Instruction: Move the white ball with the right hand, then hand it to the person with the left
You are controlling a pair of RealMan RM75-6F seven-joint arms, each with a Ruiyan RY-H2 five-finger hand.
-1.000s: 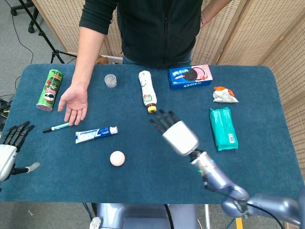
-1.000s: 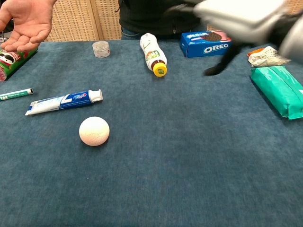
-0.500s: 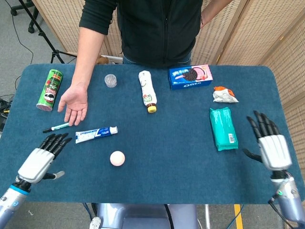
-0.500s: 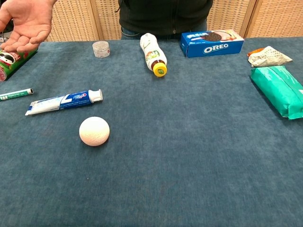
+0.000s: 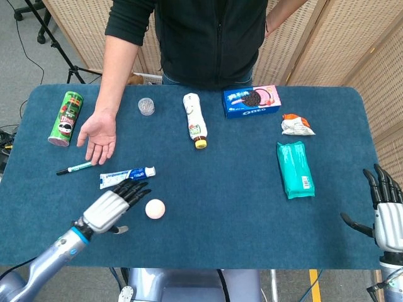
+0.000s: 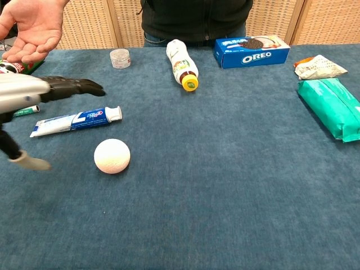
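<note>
The white ball (image 5: 155,209) is sitting on the blue tabletop (image 5: 208,233) near the front edge, just below the toothpaste tube (image 5: 126,177) and touching neither hand. The left hand (image 5: 113,206) is hovering just beside the ball on its left, fingers stretched out and apart, thumb sticking out below, holding nothing; its dark fingertips (image 5: 140,189) are lying over the near edge of the tube in the head view. In the chest view the same hand is showing at the left edge, above the tabletop, with the ball lying apart from it. The right hand (image 5: 385,214) is hanging at the far right edge of the tabletop, well apart from the ball, fingers spread and pointing away from the robot, with nothing in it.

The person's hand (image 5: 97,135) is hovering palm up above the tabletop beyond the tube, fingers open. A green-capped marker (image 5: 73,168) is lying just in front of that palm, and a green crisp can (image 5: 66,117) is lying on its side to the left. Farther back, a small clear jar (image 5: 146,106) is standing, a white bottle with a yellow cap (image 5: 195,119) is lying down, and a blue Oreo box (image 5: 251,101) is lying flat. On the right, a crumpled wrapper (image 5: 296,125) and a teal packet (image 5: 295,168) are lying.
</note>
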